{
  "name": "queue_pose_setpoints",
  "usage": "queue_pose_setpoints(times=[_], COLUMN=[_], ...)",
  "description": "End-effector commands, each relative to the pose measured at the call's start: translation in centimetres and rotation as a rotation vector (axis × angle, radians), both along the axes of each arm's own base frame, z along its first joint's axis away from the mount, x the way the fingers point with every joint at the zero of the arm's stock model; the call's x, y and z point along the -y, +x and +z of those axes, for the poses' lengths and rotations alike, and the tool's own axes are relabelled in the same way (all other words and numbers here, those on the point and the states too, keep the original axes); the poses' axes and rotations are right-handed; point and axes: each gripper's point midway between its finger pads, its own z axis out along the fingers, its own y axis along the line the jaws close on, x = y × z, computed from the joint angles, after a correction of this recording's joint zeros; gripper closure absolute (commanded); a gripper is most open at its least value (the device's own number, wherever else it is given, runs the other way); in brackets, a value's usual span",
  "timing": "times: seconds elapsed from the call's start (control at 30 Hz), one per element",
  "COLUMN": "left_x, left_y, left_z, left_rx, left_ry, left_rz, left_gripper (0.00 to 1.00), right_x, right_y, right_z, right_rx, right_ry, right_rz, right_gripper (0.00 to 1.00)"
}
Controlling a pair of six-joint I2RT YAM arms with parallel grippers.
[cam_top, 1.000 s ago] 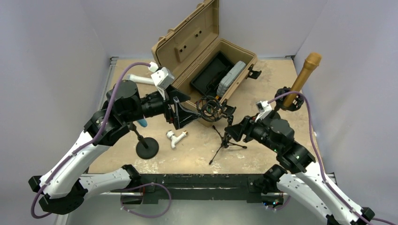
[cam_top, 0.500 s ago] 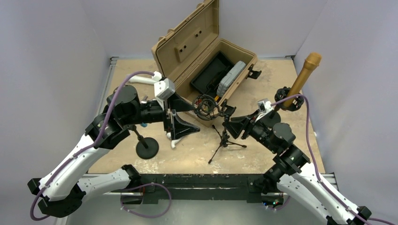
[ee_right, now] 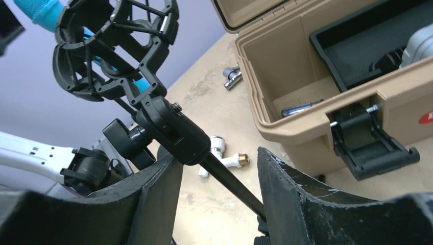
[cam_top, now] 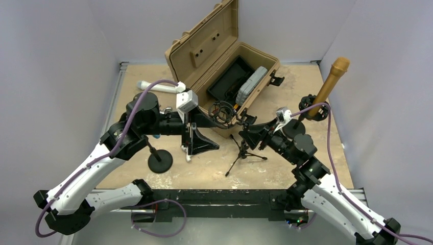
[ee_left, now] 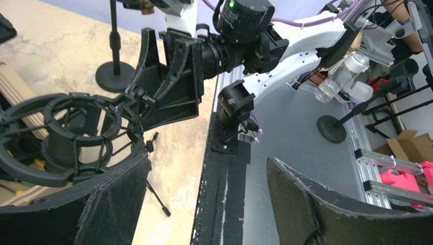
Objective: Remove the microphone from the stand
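The gold microphone (cam_top: 332, 80) sits tilted in its stand (cam_top: 312, 109) at the right of the table (cam_top: 214, 173) — neither of the 2 grippers touches it. The left gripper (ee_left: 207, 166) gapes empty just beside a black shock mount (cam_top: 223, 113). The right gripper (ee_right: 217, 158) stands open around the pole of that mount's tripod (cam_top: 244, 153).

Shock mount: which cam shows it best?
Right wrist. The shock mount shows close and nearly whole, with its swivel joint below. Left wrist shows it close but cut off low by a pincer finger. Top shows it small, against the case.
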Motion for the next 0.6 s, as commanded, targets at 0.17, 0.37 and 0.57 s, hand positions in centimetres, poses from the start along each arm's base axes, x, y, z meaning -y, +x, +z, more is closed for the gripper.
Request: queue_pose_setpoints(times=[0.17,0.37,0.57], left_x=[0.0,0.0,-0.7], left_y=[-0.5,0.4,1.5], left_z=[-2.0,-4.6,-3.6], left_rx=[-0.067,-0.15,-0.142], left_ry=[-0.001,0.027,0.008], left_rz=[0.014,0.1,0.198], left_gripper=[0.23,0.27,0.31], right_x=[-0.7,0.0,0.5], right_y=[-0.8,-1.8,-1.6], right_z=[3.1,4.4,6.7], right_rx=[0.235,0.336,0.369], right_ry=[0.031,0.063,0.095], right_rz=[0.069,0.067,0.034], right_gripper=[0.64,0.86,1.0])
